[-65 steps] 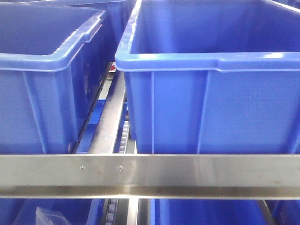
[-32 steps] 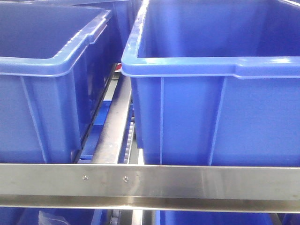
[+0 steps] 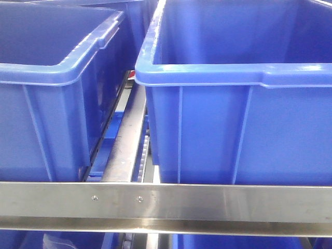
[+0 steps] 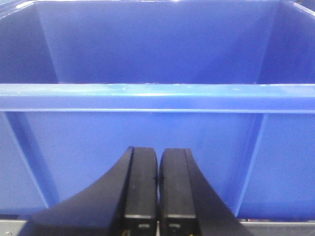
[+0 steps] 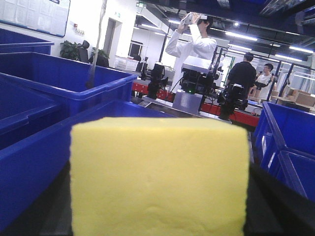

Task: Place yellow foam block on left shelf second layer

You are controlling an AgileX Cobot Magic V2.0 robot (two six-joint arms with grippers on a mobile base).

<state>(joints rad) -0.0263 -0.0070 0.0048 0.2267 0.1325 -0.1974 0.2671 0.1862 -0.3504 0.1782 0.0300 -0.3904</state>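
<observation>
The yellow foam block [image 5: 160, 177] seems gripped in the right pincer [image 5: 160, 209], so the placing is not yet done. The left pincer [image 4: 157, 196] is closed, empty.

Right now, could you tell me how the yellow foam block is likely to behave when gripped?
The yellow foam block looks porous and matte, so it is probably light and squashy and unlikely to slip. Its flat faces suggest it won't roll.

place: warehouse-style robot lab | blue bins [image 3: 233, 129] on metal roller rack [image 3: 207, 199] | people [image 5: 194, 46], ceiling strip lights [image 5: 248, 36]
</observation>
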